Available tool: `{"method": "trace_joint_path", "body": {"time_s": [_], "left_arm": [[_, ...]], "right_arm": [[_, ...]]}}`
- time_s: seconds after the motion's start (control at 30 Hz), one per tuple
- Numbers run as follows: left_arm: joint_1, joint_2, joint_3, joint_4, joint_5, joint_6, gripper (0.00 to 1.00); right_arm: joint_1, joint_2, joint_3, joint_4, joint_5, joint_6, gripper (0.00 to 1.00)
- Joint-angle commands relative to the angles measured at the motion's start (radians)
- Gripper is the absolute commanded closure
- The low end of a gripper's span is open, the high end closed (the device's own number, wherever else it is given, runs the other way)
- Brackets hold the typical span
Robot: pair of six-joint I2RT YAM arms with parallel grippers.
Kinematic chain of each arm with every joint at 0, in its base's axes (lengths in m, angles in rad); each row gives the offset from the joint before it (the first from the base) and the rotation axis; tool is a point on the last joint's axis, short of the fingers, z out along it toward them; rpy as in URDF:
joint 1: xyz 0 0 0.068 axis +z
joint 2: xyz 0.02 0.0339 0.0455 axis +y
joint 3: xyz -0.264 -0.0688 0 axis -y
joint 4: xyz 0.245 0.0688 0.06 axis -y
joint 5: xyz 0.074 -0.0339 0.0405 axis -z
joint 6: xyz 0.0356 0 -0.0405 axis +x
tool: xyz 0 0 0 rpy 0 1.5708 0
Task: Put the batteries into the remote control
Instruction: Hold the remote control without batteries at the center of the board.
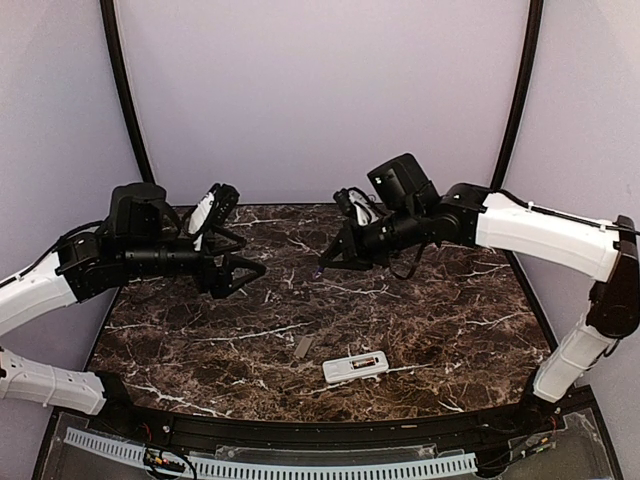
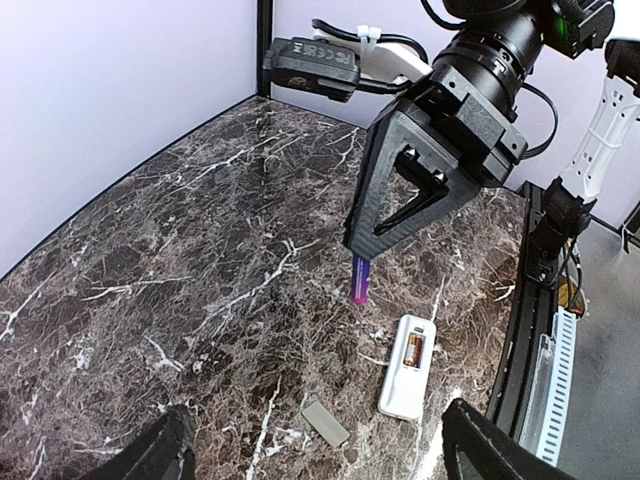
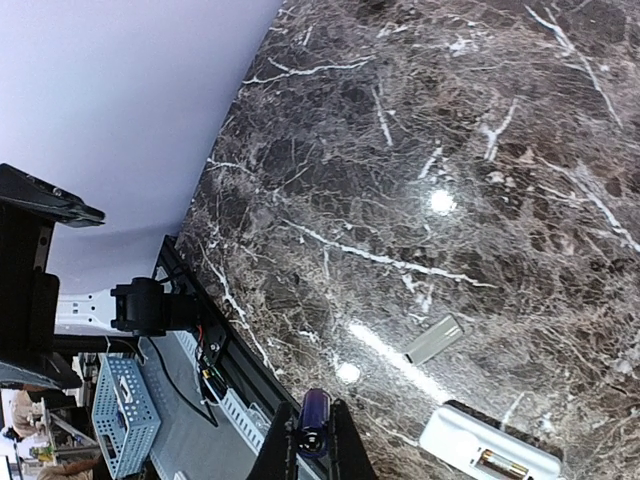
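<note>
The top view places the remote control (image 1: pixel 355 367) slot-up near the front edge of the marbled table (image 1: pixel 200 350), with a grey cover piece (image 1: pixel 303 347) just beside it. Both wrist views add a brown-and-gold item (image 2: pixel 411 349) seated in the slot; the top view does not resolve it. Above the table, the right gripper (image 1: pixel 322 266) is closed on one purple battery (image 2: pixel 360 281), which protrudes below the fingertips, apart from the remote. The left gripper (image 1: pixel 248 277) stands wide apart, holding and touching nothing.

Rear overhead overview; wrist views, shared remote control (image 1: pixel 355 367)
</note>
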Motion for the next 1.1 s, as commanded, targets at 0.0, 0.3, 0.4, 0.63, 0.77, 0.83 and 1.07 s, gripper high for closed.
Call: {"method": "trace_joint_path", "body": {"time_s": [0.0, 0.3, 0.4, 0.63, 0.77, 0.83, 1.07], "left_arm": [[-0.001, 0.008, -0.031, 0.029, -0.102, -0.071, 0.14], [0.053, 0.336, 0.176, 0.187, -0.155, -0.115, 0.04], [0.099, 0.427, 0.222, 0.243, -0.142, -0.138, 0.04], [0.11, 0.35, 0.063, 0.365, -0.309, -0.091, 0.02], [0.118, 0.292, 0.007, 0.268, -0.344, -0.082, 0.01], [0.125, 0.27, -0.032, 0.242, -0.348, -0.077, 0.01], [0.159, 0.314, -0.032, 0.136, -0.296, -0.068, 0.01]], "right_arm": [[-0.084, -0.07, -0.095, 0.031, -0.039, -0.032, 1.0], [-0.328, 0.003, -0.188, 0.156, -0.253, -0.218, 1.0], [-0.352, 0.028, -0.168, 0.096, -0.287, -0.291, 1.0], [-0.36, 0.07, -0.212, 0.047, -0.315, -0.25, 1.0], [-0.361, 0.157, -0.175, 0.042, -0.334, -0.262, 1.0], [-0.363, 0.222, -0.103, -0.024, -0.327, -0.299, 1.0], [-0.374, 0.317, -0.014, -0.069, -0.363, -0.342, 1.0]]}}
